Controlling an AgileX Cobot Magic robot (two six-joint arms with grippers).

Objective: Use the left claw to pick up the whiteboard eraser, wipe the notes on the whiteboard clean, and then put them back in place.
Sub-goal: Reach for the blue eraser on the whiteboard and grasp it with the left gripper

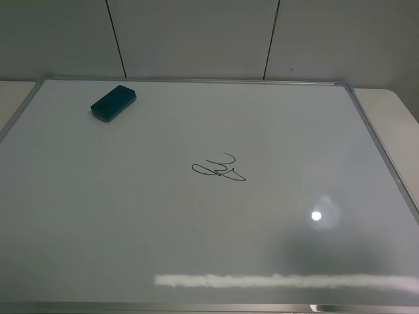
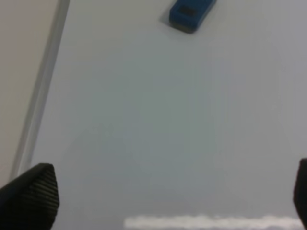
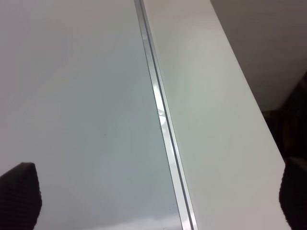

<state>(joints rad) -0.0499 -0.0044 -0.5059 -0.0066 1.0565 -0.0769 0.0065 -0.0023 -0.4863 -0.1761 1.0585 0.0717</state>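
The whiteboard (image 1: 131,216) fills most of the exterior high view. The teal whiteboard eraser (image 1: 113,103) lies flat on it near the far left corner. It also shows in the left wrist view (image 2: 190,13), far ahead of the fingers. The notes (image 1: 219,169), a small black squiggle, sit near the board's middle. My left claw (image 2: 175,203) is open and empty above bare board, with only its fingertips (image 2: 31,196) showing. My right gripper (image 3: 158,196) is open and empty over the board's right frame (image 3: 163,124). Neither arm shows in the exterior high view.
The board lies on a white table (image 1: 386,111) whose surface shows past the right frame. A grey panelled wall (image 1: 196,39) stands behind. In the right wrist view the table's edge (image 3: 244,91) drops to a dark floor.
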